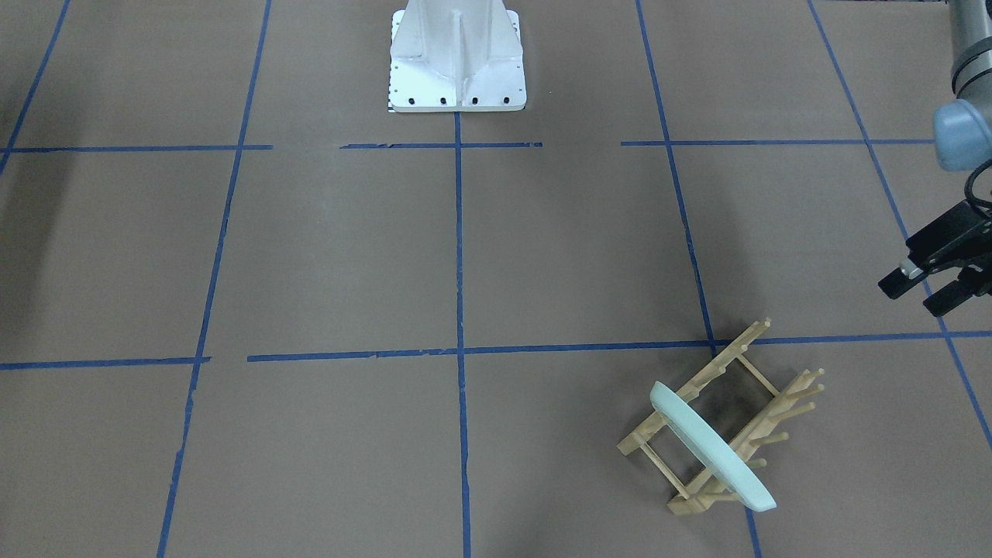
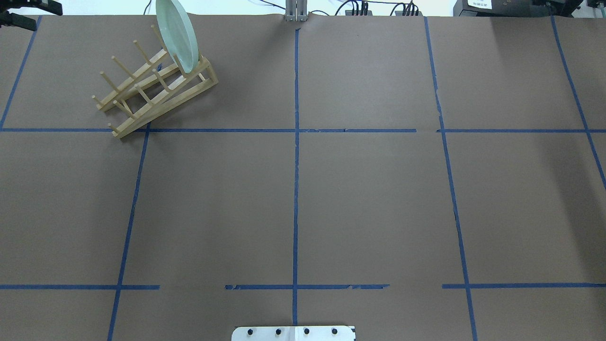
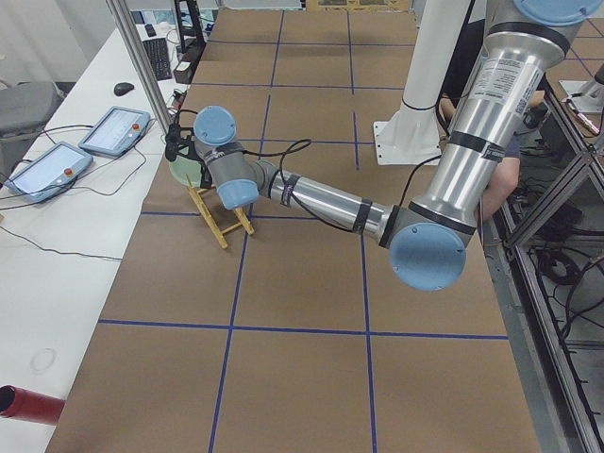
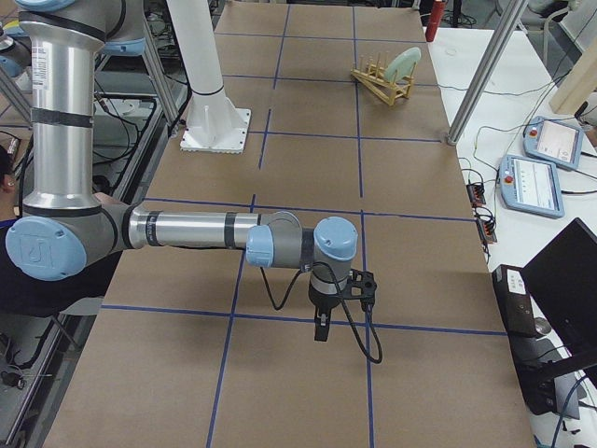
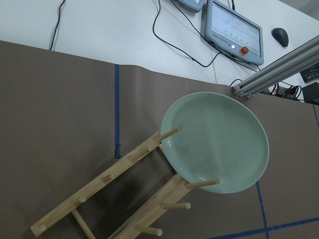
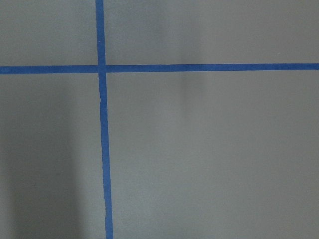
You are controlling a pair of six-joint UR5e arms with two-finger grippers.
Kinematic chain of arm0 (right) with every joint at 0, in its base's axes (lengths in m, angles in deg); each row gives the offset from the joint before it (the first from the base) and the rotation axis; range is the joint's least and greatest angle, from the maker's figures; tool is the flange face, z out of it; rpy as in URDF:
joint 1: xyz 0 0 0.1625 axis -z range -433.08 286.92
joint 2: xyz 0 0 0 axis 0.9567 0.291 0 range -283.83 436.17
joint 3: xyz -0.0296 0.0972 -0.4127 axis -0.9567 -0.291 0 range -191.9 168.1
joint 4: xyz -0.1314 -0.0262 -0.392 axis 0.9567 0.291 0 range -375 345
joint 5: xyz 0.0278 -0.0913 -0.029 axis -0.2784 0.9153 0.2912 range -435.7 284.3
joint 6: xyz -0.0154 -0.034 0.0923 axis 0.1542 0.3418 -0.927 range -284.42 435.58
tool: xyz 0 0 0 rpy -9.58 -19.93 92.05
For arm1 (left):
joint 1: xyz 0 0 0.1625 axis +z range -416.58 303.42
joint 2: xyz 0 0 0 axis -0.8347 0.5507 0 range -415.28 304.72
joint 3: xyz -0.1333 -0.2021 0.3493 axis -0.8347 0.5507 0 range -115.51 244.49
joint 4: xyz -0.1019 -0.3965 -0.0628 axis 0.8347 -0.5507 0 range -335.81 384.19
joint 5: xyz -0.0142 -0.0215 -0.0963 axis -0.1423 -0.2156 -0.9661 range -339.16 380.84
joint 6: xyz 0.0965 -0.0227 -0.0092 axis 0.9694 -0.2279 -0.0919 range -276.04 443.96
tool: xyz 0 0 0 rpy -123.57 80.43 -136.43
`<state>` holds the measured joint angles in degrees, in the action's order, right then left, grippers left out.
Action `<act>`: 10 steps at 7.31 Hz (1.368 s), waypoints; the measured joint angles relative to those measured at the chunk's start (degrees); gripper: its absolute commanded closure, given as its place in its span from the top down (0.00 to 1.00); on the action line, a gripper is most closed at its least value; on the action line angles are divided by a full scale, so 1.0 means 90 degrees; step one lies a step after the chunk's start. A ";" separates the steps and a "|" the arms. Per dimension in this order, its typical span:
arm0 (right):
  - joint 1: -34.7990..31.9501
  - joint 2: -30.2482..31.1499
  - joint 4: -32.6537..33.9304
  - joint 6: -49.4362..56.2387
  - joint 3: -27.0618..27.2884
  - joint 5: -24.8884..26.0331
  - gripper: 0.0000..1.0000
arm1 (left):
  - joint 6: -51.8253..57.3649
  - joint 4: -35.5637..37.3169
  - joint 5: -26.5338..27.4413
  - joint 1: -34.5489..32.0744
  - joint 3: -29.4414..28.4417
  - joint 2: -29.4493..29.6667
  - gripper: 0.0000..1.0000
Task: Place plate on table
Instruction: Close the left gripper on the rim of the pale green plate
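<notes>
The pale mint-green plate (image 1: 709, 446) stands on edge in the end slot of the light wooden peg rack (image 1: 732, 411), leaning against its pegs. It also shows in the overhead view (image 2: 177, 35) and faces the camera in the left wrist view (image 5: 214, 144). The rack (image 2: 151, 90) rests on the brown table (image 2: 369, 199) near its far left corner. My left gripper (image 1: 918, 293) is open and empty, hanging in the air beside the rack and apart from the plate. My right gripper (image 4: 322, 319) hovers over bare table far from the plate; it is open.
The white robot base (image 1: 457, 62) stands at the table's middle edge. Beyond the table's far edge, a white bench holds teach pendants (image 5: 234, 32) and cables, with an aluminium post (image 5: 279, 69) close to the plate. Blue tape lines (image 6: 102, 124) cross the table.
</notes>
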<state>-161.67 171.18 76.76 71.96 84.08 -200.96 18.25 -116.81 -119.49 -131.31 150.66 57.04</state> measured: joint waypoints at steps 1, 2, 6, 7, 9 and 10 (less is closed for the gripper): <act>0.0000 0.0000 0.0000 -0.0001 0.0000 0.0002 1.00 | -0.0877 -0.0361 0.0527 0.0414 -0.0054 0.0200 1.00; 0.0000 0.0000 0.0000 0.0000 0.0000 0.0002 1.00 | -0.1838 -0.0822 0.1172 0.0821 -0.0123 0.0326 1.00; 0.0000 0.0000 0.0000 0.0000 0.0000 0.0002 1.00 | -0.3747 -0.1500 0.3087 0.1662 -0.1006 0.1054 1.00; 0.0002 0.0000 0.0000 -0.0002 0.0000 0.0003 1.00 | -0.3814 -0.1516 0.3345 0.1783 -0.1374 0.1317 0.96; 0.0002 0.0000 0.0000 0.0002 0.0000 0.0003 1.00 | -0.3817 -0.1614 0.3598 0.1906 -0.1943 0.1692 0.60; 0.0002 0.0000 0.0000 0.0002 0.0000 0.0002 1.00 | -0.3806 -0.1644 0.3625 0.1916 -0.2028 0.1742 0.44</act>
<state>-161.66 171.18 76.76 71.98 84.08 -200.94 -16.01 -131.61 -86.86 -114.07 132.40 72.72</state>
